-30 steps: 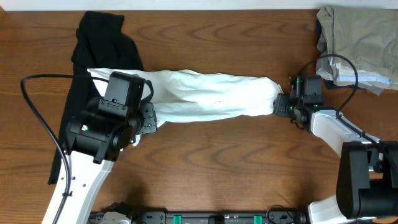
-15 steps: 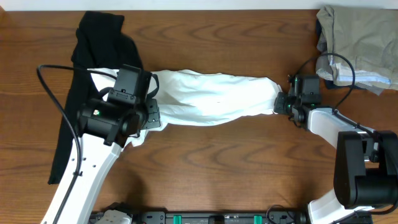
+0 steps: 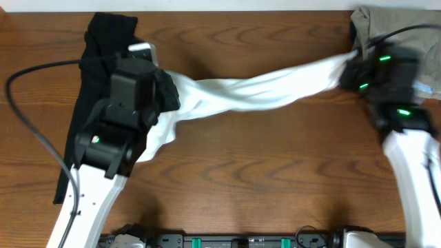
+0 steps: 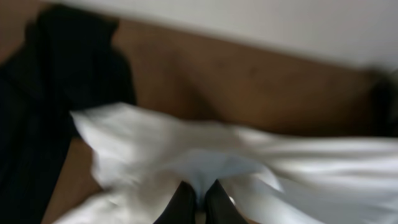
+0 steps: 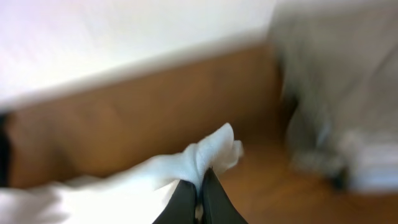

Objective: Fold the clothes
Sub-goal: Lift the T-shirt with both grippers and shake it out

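I see my left gripper [image 4: 198, 194] pinched onto a fold of the white shirt [image 3: 255, 93] and my right gripper [image 5: 199, 185] clamped on its far end, so the shirt stretches between them over the table [image 3: 241, 186]. The black garment [image 3: 103, 48] lies left of the left gripper, and a grey heap [image 3: 406, 34] sits ahead-right of the right one.

The white shirt [image 3: 255, 89] was drawn taut, its end carried by the right end effector [image 3: 349, 69] to the grey pile [image 3: 375, 21].
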{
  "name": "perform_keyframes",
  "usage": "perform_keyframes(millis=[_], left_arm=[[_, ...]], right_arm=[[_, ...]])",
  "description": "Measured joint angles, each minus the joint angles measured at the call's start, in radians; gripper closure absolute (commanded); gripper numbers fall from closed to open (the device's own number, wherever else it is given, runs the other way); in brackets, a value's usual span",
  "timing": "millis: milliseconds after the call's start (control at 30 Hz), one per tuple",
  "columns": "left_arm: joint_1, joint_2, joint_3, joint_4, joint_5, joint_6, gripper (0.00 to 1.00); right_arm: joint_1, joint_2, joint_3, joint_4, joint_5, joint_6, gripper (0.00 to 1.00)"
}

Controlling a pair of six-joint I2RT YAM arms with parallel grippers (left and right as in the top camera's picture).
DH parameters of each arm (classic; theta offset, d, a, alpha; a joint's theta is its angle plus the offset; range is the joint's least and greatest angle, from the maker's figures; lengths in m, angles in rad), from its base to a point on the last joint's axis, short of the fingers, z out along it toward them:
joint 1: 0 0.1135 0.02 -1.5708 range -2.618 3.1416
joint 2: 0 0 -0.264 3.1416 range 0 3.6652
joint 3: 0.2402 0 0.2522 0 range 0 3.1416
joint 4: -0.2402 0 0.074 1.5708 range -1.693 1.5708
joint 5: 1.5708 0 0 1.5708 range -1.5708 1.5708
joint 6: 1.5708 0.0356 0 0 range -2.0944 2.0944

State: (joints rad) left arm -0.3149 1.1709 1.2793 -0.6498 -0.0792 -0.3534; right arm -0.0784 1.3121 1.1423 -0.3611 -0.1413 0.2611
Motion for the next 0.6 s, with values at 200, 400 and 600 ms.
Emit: perform_keyframes(millis=[200, 400, 600], left_arm=[[0.000, -0.114, 0.000, 0.086, 0.000, 0.003, 0.94], [0.000, -0.296, 0.002, 0.067, 0.000, 0.002, 0.94], [0.000, -0.377, 0.030, 0.071, -0.052, 0.003, 0.94]], right_arm=[[-0.083, -0.140, 0.238, -0.169, 0.001, -0.042, 0.97], [-0.130, -0.201, 0.383, -0.323, 0.000, -0.089, 0.96], [-0.138, -0.186, 0.399, -0.331, -0.005, -0.099, 0.96]])
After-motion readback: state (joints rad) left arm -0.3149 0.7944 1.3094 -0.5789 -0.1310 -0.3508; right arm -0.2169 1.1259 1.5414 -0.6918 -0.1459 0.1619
